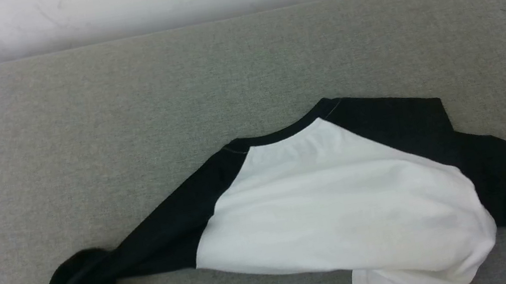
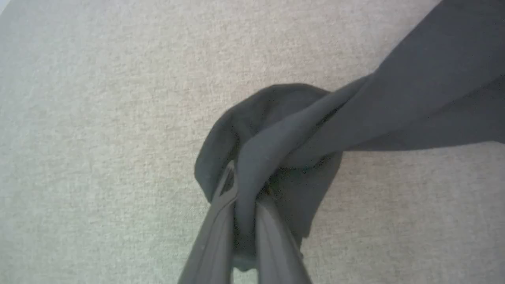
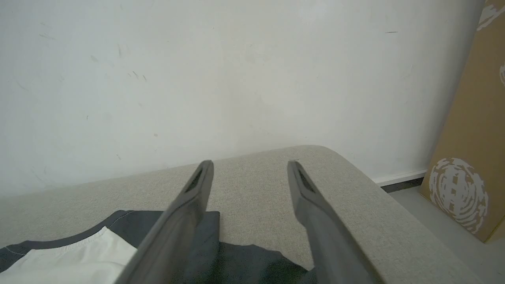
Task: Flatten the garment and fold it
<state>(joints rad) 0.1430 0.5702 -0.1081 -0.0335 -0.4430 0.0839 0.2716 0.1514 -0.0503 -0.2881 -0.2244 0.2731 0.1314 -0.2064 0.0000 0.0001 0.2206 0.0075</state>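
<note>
At left, left tool (image 2: 246, 185) grips garment (image 1: 333, 200) sleeve; right tool (image 3: 250, 163) spread over opposite sleeve.

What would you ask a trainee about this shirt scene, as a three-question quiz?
1. True or false: the left gripper is shut on a black sleeve of the garment.
2. Pick one. The right gripper is: A) open, its fingers apart; B) shut on the neckband; C) shut on a cardboard box.
3. Fill the gap: the body of the garment is ____ in colour.

Key: 1 true; 2 A; 3 white.
</note>
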